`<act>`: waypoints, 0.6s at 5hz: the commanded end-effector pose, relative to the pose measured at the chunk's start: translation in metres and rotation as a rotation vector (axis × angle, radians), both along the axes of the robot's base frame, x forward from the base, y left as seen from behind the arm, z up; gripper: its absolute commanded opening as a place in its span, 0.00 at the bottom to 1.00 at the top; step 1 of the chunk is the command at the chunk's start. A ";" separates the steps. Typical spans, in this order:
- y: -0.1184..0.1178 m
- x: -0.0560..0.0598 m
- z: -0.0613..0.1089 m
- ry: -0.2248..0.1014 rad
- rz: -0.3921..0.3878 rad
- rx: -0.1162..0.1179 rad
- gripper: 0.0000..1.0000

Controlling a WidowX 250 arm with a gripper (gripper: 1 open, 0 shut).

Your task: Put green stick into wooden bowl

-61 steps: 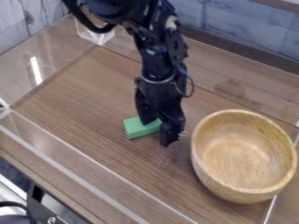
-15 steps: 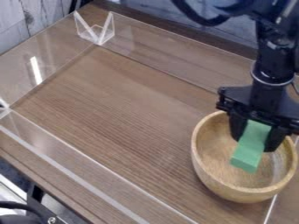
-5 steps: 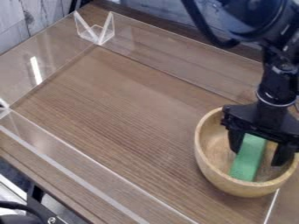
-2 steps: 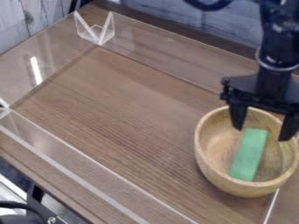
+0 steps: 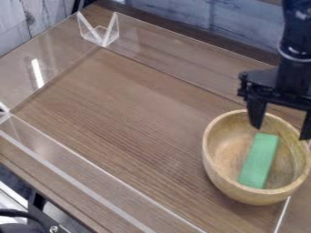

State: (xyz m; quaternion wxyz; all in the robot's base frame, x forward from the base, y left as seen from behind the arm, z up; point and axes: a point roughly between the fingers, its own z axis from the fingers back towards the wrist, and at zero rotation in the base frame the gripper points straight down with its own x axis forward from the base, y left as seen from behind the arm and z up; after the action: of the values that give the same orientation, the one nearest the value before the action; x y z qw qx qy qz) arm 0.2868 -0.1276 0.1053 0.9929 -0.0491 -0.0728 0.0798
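Note:
The green stick [image 5: 259, 158] lies inside the wooden bowl [image 5: 223, 173], slanting from the bowl's middle toward its near wall. The bowl sits at the right front of the wooden table. My gripper [image 5: 282, 120] hangs above the bowl's far right rim, pointing down, with its black fingers [image 5: 257, 110] spread wide and nothing between them. It is clear of the stick.
A clear acrylic wall [image 5: 55, 168] runs along the table's front and left edges. A small clear bracket [image 5: 97, 29] stands at the back left. Brown wood tabletop [image 5: 122, 100] stretches left of the bowl.
The gripper has risen out of the bowl, leaving the green stick lying inside. Its fingers stayed spread.

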 end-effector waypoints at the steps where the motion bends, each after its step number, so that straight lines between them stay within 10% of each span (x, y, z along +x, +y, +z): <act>1: 0.008 0.010 0.033 -0.078 0.038 -0.034 1.00; 3: 0.018 0.018 0.030 -0.092 0.110 -0.041 1.00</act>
State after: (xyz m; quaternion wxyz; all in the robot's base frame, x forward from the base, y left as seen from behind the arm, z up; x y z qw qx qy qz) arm 0.2981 -0.1113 0.1194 0.9855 -0.0588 -0.0937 0.1287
